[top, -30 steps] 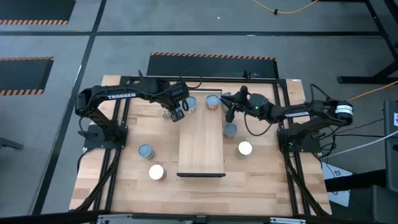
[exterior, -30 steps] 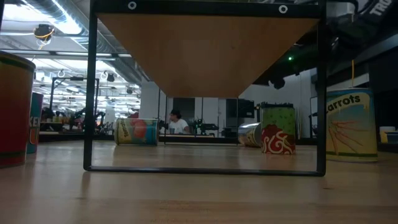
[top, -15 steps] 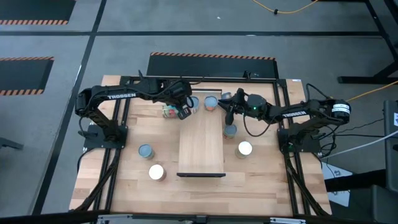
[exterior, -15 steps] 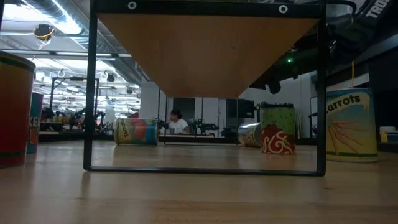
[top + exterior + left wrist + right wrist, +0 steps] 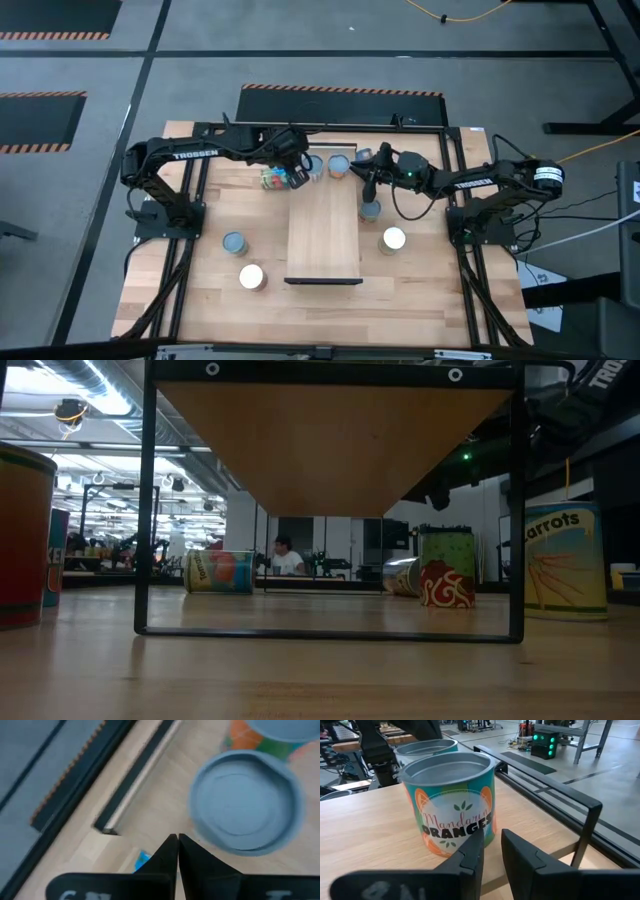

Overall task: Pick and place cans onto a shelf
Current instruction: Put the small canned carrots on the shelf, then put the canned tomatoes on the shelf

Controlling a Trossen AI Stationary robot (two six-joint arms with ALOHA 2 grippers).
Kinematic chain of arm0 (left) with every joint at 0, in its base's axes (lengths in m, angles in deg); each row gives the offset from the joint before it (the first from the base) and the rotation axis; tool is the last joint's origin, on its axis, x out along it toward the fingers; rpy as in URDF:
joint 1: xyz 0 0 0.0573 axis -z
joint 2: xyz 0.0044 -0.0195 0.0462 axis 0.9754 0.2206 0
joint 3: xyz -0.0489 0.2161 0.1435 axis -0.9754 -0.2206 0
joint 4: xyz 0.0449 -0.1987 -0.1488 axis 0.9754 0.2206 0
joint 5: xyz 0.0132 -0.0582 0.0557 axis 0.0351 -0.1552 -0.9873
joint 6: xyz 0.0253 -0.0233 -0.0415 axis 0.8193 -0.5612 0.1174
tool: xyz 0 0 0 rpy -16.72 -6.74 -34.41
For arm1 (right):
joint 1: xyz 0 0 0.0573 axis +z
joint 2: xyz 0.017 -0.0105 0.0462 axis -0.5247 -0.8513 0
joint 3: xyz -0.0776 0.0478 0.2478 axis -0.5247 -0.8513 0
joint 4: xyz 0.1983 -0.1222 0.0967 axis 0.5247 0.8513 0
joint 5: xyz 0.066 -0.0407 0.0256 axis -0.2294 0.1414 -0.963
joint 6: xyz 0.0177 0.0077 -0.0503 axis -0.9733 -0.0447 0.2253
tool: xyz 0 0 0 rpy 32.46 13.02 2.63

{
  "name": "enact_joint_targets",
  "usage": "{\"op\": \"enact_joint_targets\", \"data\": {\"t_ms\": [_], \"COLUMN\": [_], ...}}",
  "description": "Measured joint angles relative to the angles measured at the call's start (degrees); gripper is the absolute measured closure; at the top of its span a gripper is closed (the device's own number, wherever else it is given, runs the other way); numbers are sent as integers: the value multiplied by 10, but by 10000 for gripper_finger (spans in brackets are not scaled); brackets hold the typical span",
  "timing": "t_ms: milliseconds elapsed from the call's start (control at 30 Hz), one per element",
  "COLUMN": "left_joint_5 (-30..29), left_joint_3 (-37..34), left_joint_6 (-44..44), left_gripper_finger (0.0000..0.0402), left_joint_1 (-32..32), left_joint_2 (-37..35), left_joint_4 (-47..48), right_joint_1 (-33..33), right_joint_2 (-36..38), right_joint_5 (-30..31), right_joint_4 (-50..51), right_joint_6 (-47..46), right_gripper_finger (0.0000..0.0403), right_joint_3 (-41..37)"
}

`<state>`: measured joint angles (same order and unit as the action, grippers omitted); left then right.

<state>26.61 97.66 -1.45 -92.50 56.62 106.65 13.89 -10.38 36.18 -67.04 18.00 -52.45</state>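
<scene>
Six cans are still down on the desk (image 5: 200, 290) and two on the shelf (image 5: 323, 232), so we judge the placing has begun. Our left pincer (image 5: 178, 851), fingers shut on nothing, hangs over the far cans beside a tipped can (image 5: 271, 178), perhaps to nudge it. Our right pincer (image 5: 491, 851) stands narrowly parted, gripping nothing, lined up on the mandarin oranges can (image 5: 449, 800) near the shelf's far edge, probably for a side grasp.

cans (image 5: 451, 802): dull grey metal tops, glossy printed paper labels | shelf (image 5: 323, 238): pale smooth matt wood | table (image 5: 420, 290): wood planks, satin | left gripper (image 5: 177, 851) fingers: matt black plastic
</scene>
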Motion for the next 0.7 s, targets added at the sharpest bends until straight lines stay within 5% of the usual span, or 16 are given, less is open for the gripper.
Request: {"op": "enact_joint_targets", "data": {"t_ms": [400, 700], "left_joint_5": [22, 86], "left_joint_3": [0, 0], "left_joint_6": [-63, -87], "left_gripper_finger": [384, 300], "left_joint_1": [-57, -116], "left_joint_2": [-78, -115], "left_joint_4": [132, 270], "right_joint_1": [0, 0], "right_joint_2": [39, 84], "right_joint_5": [0, 0], "right_joint_4": [21, 61], "right_joint_6": [2, 5], "right_gripper_finger": [331, 331], "right_joint_3": [0, -1]}}
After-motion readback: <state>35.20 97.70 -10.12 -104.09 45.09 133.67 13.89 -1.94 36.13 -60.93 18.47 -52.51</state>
